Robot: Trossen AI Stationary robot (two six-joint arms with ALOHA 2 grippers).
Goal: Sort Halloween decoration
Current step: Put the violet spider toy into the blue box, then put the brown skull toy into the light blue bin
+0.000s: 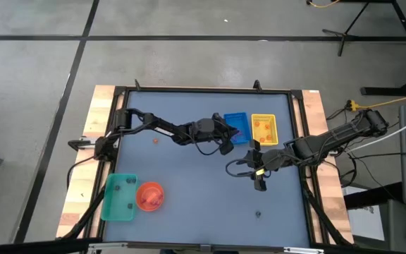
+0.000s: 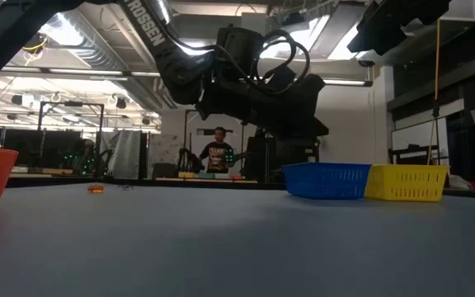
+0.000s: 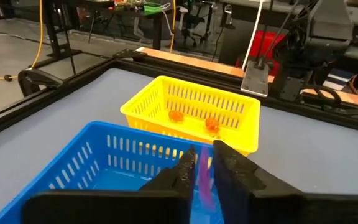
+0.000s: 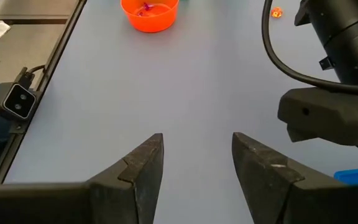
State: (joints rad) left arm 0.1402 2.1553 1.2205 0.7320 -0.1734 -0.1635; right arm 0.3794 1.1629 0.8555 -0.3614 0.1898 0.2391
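Left wrist view: risks the purple piece (image 3: 202, 180), pinched by the left gripper (image 3: 205, 150) over the blue tray (image 3: 73, 168) at one o'clock, clinging to a finger or bouncing out; counting three trays (blue, yellow tray (image 3: 148, 102), green tray (image 1: 111, 201)), one orange bowl (image 1: 150, 196), right gripper (image 4: 194, 168) spread at four o'clock, four orange pieces (image 3: 176, 116) in yellow.

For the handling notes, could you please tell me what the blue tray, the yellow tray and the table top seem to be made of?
Blue tray and yellow tray: probably moulded plastic, with slotted walls and a slight sheen. Table top: a smooth, matte blue-grey sheet; the exact material cannot be told.
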